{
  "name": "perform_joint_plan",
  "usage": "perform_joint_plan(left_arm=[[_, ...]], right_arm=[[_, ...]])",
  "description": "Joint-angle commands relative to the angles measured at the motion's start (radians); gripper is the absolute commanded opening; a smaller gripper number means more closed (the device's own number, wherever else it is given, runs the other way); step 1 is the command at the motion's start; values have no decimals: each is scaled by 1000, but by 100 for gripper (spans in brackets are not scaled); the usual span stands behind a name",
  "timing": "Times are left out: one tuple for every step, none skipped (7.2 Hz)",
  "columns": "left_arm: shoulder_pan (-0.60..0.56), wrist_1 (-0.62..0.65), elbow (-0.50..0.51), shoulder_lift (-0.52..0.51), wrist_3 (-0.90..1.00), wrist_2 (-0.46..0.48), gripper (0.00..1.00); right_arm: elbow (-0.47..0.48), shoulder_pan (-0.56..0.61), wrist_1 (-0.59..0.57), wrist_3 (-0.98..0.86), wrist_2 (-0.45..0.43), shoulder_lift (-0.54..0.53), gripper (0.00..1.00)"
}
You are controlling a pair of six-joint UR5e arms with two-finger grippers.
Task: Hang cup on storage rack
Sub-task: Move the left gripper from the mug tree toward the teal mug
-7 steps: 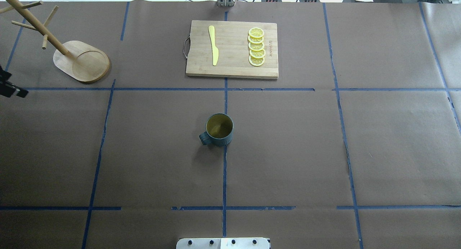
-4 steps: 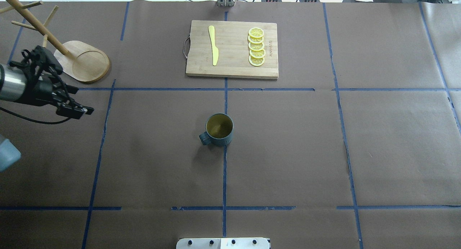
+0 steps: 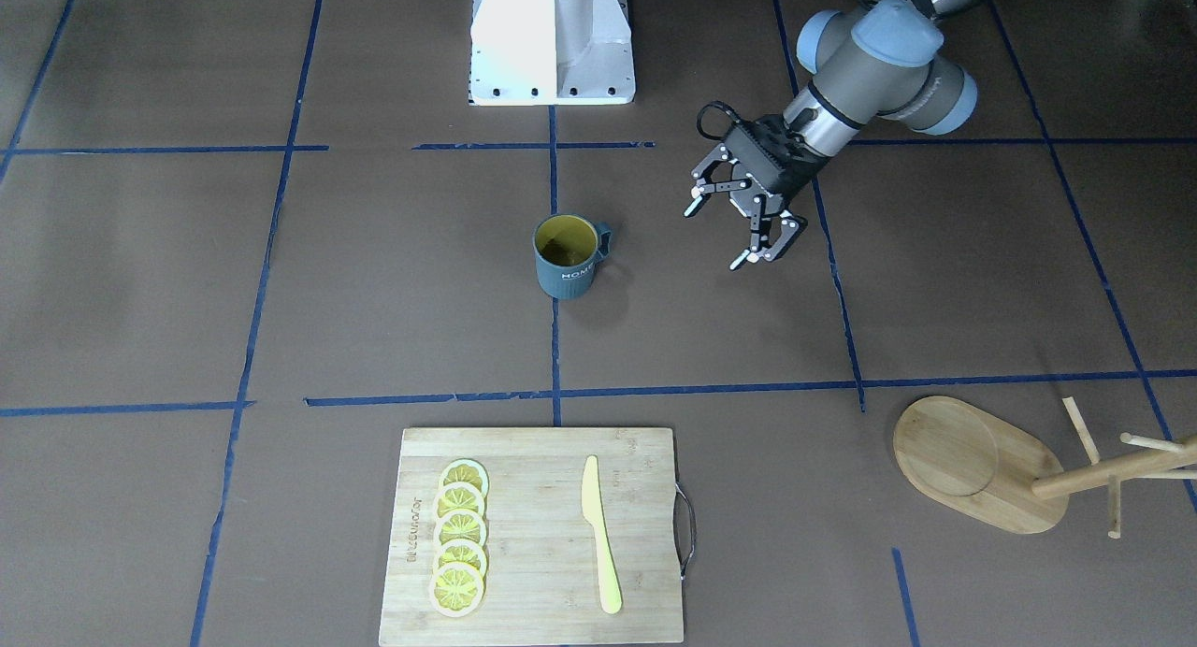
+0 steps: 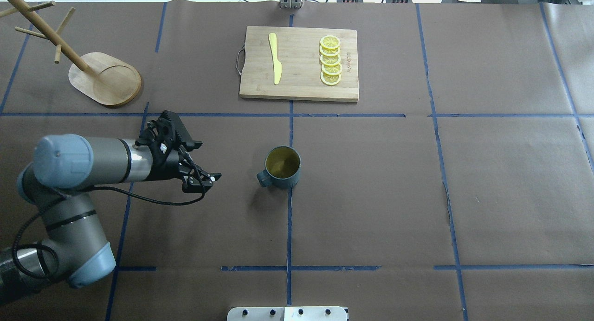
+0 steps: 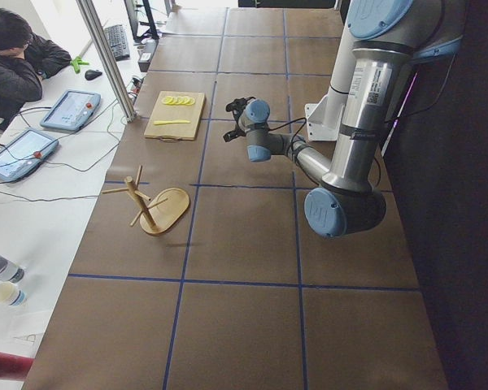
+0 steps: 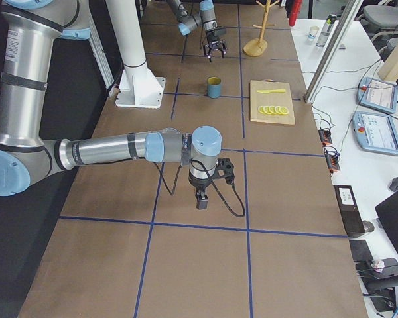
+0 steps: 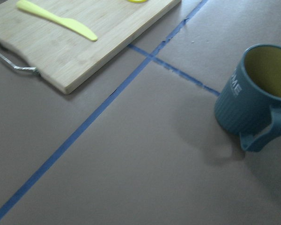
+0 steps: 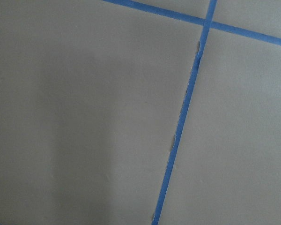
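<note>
Teal HOME mug [image 3: 567,257] upright at table [image 3: 281,282] centre; left gripper [image 3: 715,238] nearby, jaws apart, empty; right gripper [image 6: 201,201] jaws: apart.

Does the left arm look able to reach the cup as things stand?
Probably yes. The left gripper is open and hangs apart from the cup, on its handle side. Only bare table lies between them, so nothing seems to block a straight approach.

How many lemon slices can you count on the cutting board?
5. The lemon slices overlap in one row along the board's right side in the overhead view, apart from the knife. None seems hidden.
</note>
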Motion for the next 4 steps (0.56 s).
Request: perform_joint_plan(left_arm=[[142, -51, 51, -64, -4, 185, 100], [167, -51, 110, -130, -6, 235, 100], [188, -53, 140, -164, -7, 268, 100], [191, -55, 144, -167, -6, 268, 100]], right_arm=[[-2, 0, 0, 0, 0, 0, 100], [-2, 0, 0, 0, 0, 0, 100], [-2, 0, 0, 0, 0, 0, 100], [-2, 0, 0, 0, 0, 0, 100]])
